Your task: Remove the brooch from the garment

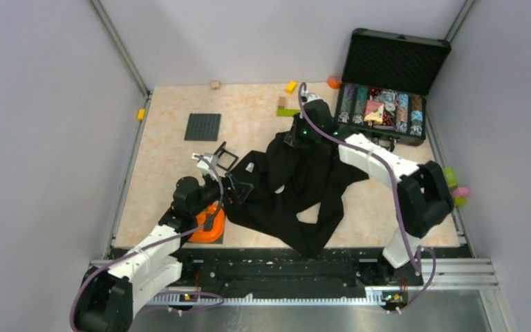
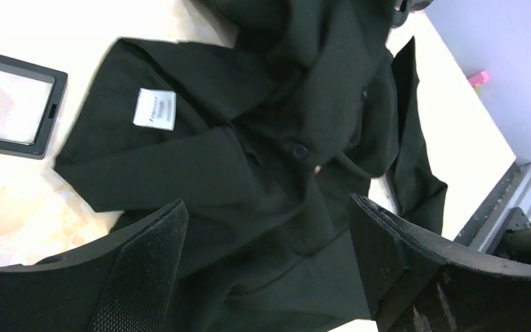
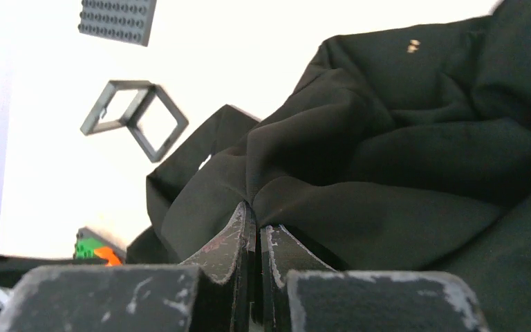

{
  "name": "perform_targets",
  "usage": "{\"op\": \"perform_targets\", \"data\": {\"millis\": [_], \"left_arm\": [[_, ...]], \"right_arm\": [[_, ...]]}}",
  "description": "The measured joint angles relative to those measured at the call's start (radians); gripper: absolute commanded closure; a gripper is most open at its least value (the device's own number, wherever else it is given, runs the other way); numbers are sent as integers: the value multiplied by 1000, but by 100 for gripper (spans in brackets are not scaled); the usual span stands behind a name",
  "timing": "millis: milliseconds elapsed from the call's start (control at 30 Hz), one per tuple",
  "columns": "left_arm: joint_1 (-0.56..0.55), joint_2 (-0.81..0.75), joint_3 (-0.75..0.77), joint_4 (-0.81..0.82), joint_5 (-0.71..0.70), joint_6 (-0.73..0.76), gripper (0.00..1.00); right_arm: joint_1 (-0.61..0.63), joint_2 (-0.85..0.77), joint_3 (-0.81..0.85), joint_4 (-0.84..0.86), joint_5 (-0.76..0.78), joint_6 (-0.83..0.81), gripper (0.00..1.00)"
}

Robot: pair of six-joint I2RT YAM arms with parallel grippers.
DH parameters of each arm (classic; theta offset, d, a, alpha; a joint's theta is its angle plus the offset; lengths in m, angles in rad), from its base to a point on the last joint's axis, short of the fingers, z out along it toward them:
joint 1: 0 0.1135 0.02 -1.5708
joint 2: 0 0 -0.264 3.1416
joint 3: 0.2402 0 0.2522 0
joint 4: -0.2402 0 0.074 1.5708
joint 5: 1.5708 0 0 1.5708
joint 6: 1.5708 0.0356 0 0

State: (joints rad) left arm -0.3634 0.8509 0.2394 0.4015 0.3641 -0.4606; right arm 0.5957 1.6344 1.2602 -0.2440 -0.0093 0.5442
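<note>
My right pincer (image 3: 257, 213) is pressed together, its tips against a fold of the black garment (image 3: 401, 152). I cannot tell whether any cloth is caught between them. Farther out, up and to the right of those tips, a tiny pale fleck on the cloth looks like the brooch (image 3: 413, 46). My left pincer (image 2: 266, 207) hangs spread wide above the garment's front.

Left arm stretched forward, left gripper (image 2: 266, 214) spread wide, right arm folded inward, right gripper (image 3: 257, 218) fingers pressed together.
</note>
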Motion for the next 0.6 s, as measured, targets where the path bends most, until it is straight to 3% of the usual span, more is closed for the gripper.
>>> {"op": "perform_targets", "data": {"millis": [333, 600], "left_arm": [[-63, 141, 83, -21, -111, 78, 8], [-148, 371, 292, -64, -197, 175, 9]], "right_arm": [[-45, 342, 301, 1, -95, -20, 100], [-56, 364, 358, -19, -158, -18, 100]]}}
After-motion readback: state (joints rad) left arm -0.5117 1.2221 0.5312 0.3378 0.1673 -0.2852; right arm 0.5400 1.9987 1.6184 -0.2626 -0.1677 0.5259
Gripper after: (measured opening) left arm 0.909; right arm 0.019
